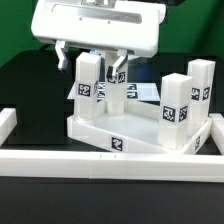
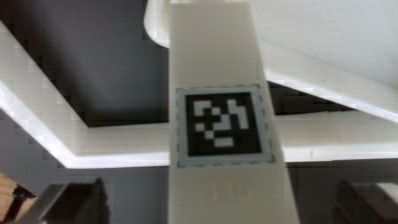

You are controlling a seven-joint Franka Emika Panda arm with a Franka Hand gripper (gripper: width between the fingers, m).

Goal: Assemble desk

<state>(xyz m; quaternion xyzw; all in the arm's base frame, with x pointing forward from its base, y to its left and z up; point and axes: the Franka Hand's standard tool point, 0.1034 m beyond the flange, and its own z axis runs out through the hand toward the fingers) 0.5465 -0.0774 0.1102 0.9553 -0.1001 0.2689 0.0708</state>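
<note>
The white desk panel [image 1: 120, 138] lies flat on the dark table. Several white legs with black-and-white tags stand upright on it. Nearest the exterior view's left is one leg [image 1: 88, 88], and my gripper [image 1: 92, 68] straddles its top. A second leg [image 1: 117, 100] stands just behind it, and two more [image 1: 175, 106] [image 1: 203, 85] stand at the exterior view's right. In the wrist view that leg [image 2: 217, 100] runs between my fingers [image 2: 63, 200], with a dark gap on each side. My gripper [image 2: 214, 205] is open and touches nothing.
Long low white border bars run along the front [image 1: 110, 162], the exterior view's left [image 1: 8, 125] and its right [image 1: 214, 135]. The marker board [image 1: 142, 92] lies behind the panel. The standing legs crowd the space round my fingers.
</note>
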